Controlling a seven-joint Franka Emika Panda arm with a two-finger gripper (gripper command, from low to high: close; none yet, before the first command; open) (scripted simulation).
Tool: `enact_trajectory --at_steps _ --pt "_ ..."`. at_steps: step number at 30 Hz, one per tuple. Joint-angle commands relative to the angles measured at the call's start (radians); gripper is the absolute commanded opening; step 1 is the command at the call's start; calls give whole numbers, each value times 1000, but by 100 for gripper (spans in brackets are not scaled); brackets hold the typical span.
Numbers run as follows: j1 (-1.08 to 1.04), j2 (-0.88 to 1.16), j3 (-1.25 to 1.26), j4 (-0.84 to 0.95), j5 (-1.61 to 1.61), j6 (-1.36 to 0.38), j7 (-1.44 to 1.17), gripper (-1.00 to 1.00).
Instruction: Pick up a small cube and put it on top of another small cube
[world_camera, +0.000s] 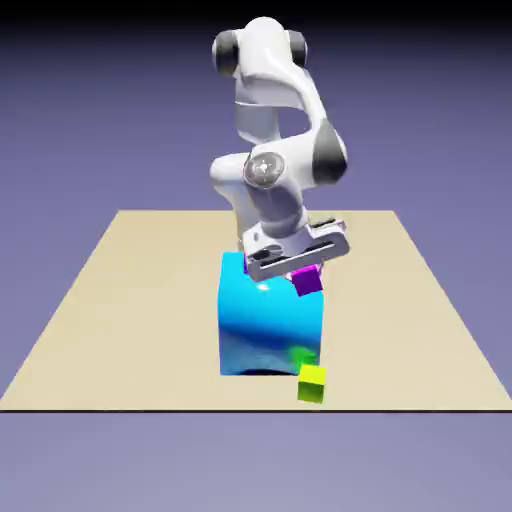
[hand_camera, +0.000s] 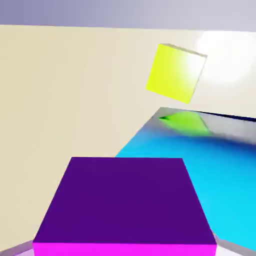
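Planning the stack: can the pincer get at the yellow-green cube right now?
Probably not: the pincer already has a purple cube between its tips. Otherwise the yellow-green cube's top looks uncovered.

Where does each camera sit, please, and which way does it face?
Exterior view: across the table, raised, looking down toward the robot; its arm and gripper show.
Hand view: on the hand, looking along the gripper past the small purple cube; only fingertips show.
Both share that cube, the yellow cube, big blue cube and table.
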Motion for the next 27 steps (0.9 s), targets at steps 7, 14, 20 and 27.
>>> enact_trajectory --at_steps 7,14,20,27 --pt "-19 -254 172 -125 -101 -127 3 -100" --pt "-68 -462 358 -251 -269 -214 -12 -100" --pt "-62 -465 366 -429 -261 -40 -11 -100" --pt "-68 -462 358 -251 -269 -214 -12 100"
